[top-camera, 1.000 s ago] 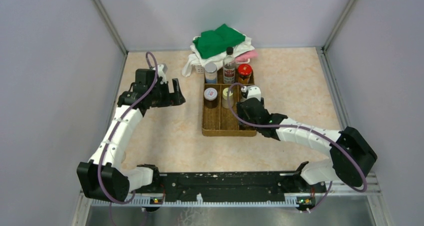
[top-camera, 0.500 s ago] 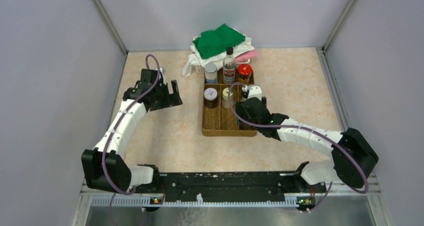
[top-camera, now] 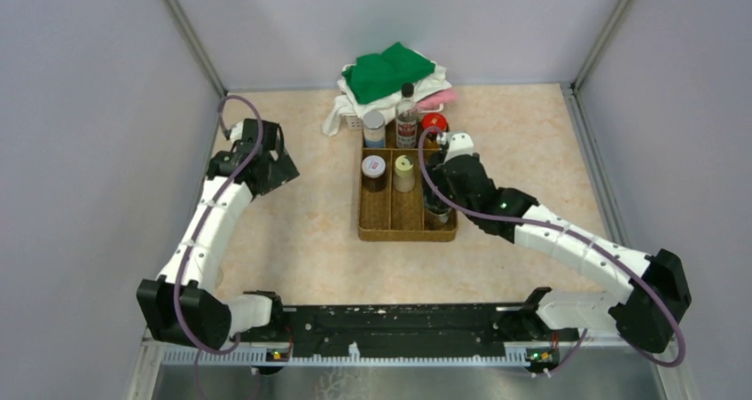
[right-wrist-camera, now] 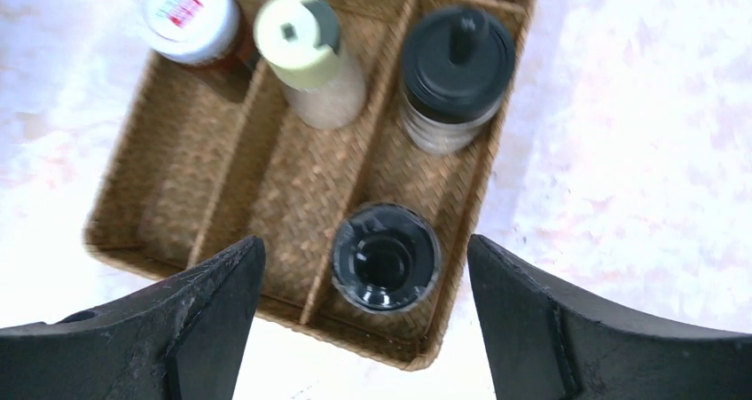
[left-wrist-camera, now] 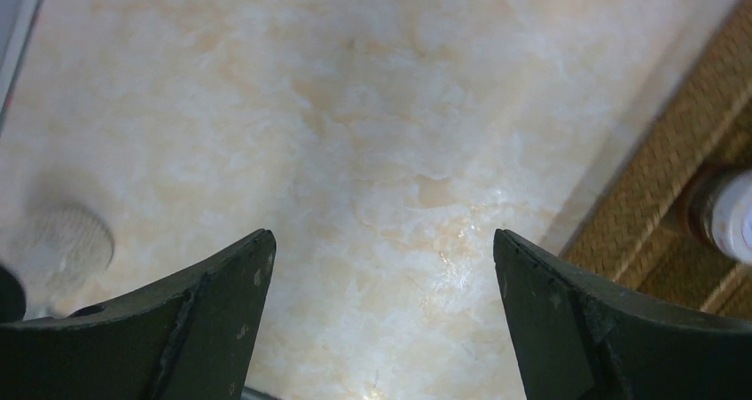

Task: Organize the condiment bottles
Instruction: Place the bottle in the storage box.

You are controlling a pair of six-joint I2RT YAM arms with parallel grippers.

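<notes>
Condiment bottles (top-camera: 406, 121) stand inside a brown woven tray (top-camera: 364, 231) at the centre of the overhead view. The right gripper (right-wrist-camera: 364, 240) hangs above the tray's right-hand compartment, fingers spread wide and grasping nothing. A black-capped jar (right-wrist-camera: 386, 258) stands free below them, with a black-lidded jar (right-wrist-camera: 457, 67) beyond it. The left gripper (left-wrist-camera: 381, 236), at upper left overhead, is spread wide over the marbled table (left-wrist-camera: 355, 107), holding nothing.

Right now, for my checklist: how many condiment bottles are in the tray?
7. Left: grey-lidded jar, white-lidded jar. Middle: tall bottle, yellowish-lidded jar. Right: red-lidded jar, two black-lidded jars. The right arm may hide more.
</notes>
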